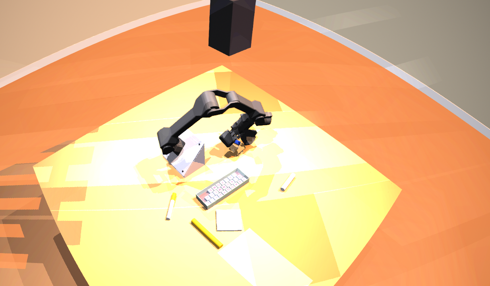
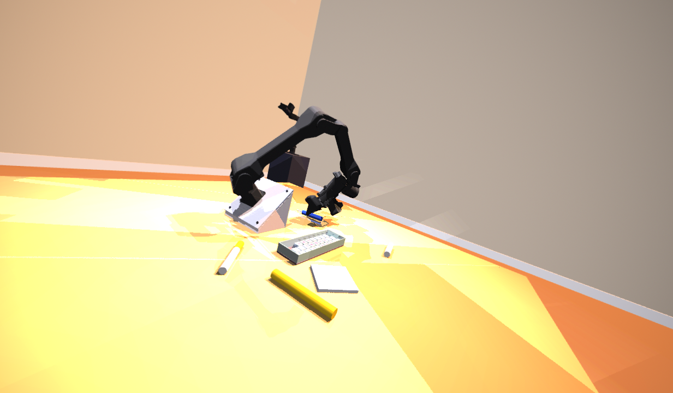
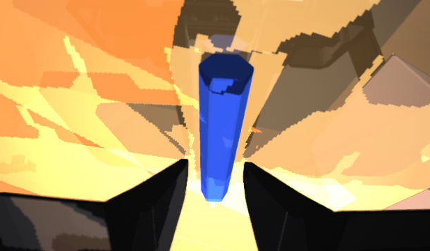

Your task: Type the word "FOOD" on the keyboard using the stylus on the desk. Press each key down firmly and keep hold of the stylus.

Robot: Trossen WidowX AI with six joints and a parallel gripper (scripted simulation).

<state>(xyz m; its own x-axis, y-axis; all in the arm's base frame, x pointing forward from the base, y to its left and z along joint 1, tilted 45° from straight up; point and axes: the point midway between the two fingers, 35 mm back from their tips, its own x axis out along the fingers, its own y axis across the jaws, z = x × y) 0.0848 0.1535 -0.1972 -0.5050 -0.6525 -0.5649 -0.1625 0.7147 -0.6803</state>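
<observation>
Wrist view: blue stylus (image 3: 219,132) lies lengthwise between my parted, empty fingers, its near tip just entering their gap.

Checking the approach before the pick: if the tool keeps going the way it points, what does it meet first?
Most likely the blue stylus, lying on the desk between the open tool's fingers; depth is unclear.

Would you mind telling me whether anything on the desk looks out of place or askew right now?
Nothing looks damaged or spilled. The blue stylus lies flat on the desk, behind the keyboard, not yet gripped; the gripper is open with its fingers either side of the stylus's near end.
</observation>
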